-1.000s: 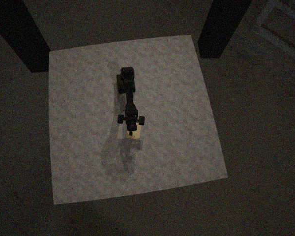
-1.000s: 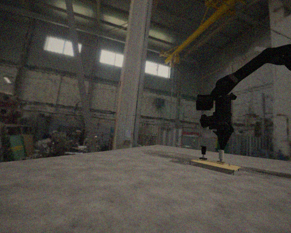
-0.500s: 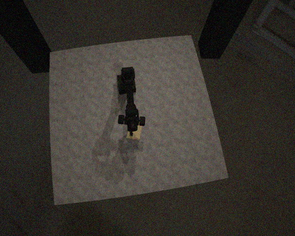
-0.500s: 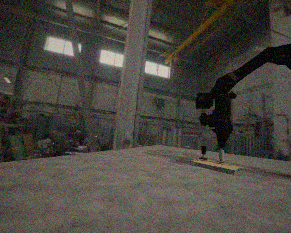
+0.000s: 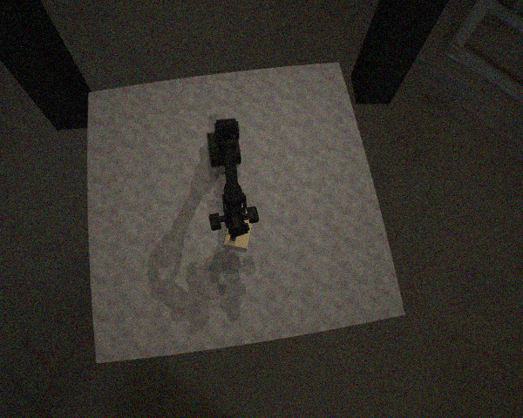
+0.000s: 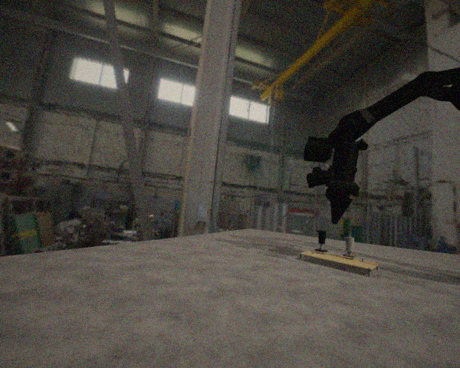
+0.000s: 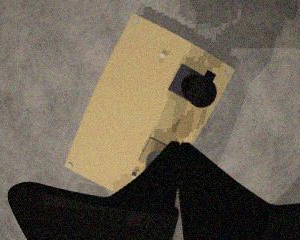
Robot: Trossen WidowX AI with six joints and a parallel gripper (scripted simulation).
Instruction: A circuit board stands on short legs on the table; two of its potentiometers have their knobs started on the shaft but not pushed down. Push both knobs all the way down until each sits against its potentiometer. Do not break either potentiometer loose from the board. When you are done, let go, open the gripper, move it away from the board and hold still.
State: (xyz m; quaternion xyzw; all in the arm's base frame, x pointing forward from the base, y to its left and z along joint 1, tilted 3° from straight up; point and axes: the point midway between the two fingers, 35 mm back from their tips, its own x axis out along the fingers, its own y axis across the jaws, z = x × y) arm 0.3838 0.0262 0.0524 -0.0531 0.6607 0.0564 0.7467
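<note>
And there the arm (image 6: pixel 385 103) was, reaching in from the right of the exterior view and dropping its wrist straight down over the circuit board (image 6: pixel 338 261), which lay pale and flat on the grey table (image 6: pixel 182 300), off to the right side. The gripper (image 6: pixel 336 219) was pinched right down, fingers together with only a hairline seam between them, nothing caught inside. Its tip hung above the board, between the two knobs from that side angle and clear of both. The dark knob (image 6: pixel 321 238) stood on the left, the lighter knob (image 6: pixel 348 242) on the right, each upright on its stem. Through the wrist camera the tan board (image 7: pixel 133 114) ran at a slant, the dark knob (image 7: pixel 200 91) sitting near its far right corner, and the closed fingertips covered the near right corner. From the top view the arm (image 5: pixel 230 179) stretched down the table's middle, the board (image 5: pixel 237 241) peeking out just beyond the gripper.
</note>
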